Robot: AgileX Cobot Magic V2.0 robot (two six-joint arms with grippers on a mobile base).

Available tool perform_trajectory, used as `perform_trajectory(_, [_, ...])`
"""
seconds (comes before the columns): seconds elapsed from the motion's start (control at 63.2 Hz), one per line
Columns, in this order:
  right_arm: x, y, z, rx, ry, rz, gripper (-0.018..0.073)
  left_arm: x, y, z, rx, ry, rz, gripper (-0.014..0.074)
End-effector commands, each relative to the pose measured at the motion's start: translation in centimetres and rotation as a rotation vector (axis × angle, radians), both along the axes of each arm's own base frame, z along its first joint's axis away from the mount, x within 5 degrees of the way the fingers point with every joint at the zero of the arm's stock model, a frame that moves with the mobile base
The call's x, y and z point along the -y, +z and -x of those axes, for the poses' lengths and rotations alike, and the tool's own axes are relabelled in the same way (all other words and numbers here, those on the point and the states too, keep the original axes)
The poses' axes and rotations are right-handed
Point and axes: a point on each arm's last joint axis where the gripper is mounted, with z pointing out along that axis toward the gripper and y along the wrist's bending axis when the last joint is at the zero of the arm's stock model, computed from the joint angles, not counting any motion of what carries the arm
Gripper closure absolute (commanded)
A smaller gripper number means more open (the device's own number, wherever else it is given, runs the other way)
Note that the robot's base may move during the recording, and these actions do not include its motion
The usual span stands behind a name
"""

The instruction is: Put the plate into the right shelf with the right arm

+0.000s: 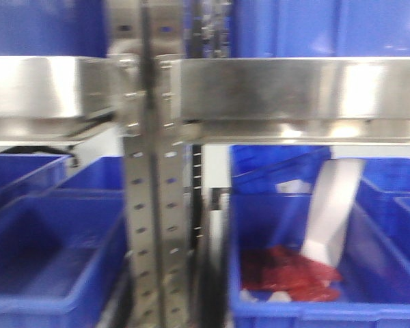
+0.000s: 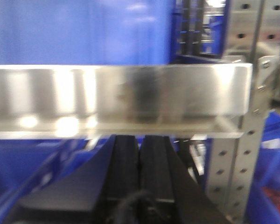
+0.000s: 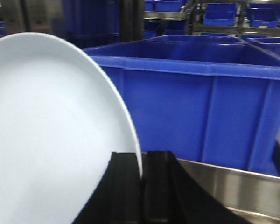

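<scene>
1. Right wrist view: shows plate [image 3: 51, 140] filling left of frame, rim pinched in right gripper [image 3: 141, 161], bottom centre; blue bin [image 3: 200, 107] at right.
2. Left wrist view: shows left gripper [image 2: 139, 149] pressed together, bottom centre, beneath steel rail [image 2: 121, 91].
3. Front view: shows right shelf [image 1: 294, 89] across upper right.

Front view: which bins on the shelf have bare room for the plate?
The lower-left blue bin looks bare, bordered by the perforated upright. The lower-right bin is crowded with red packets and a white object. The right gripper holds the plate.
</scene>
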Motion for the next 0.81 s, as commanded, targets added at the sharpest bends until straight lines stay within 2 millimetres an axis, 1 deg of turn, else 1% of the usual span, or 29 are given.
perform_trajectory(0.0, [-0.01,1.7,0.16,0.115,0.005,-0.011,0.0505,-0.18,0.59,0.12,0.09,0.019,0.011,0.0643])
perform_trajectory(0.792, [-0.01,1.7,0.16,0.115,0.005,-0.011,0.0505,-0.18,0.59,0.12,0.09,0.019,0.011,0.0643])
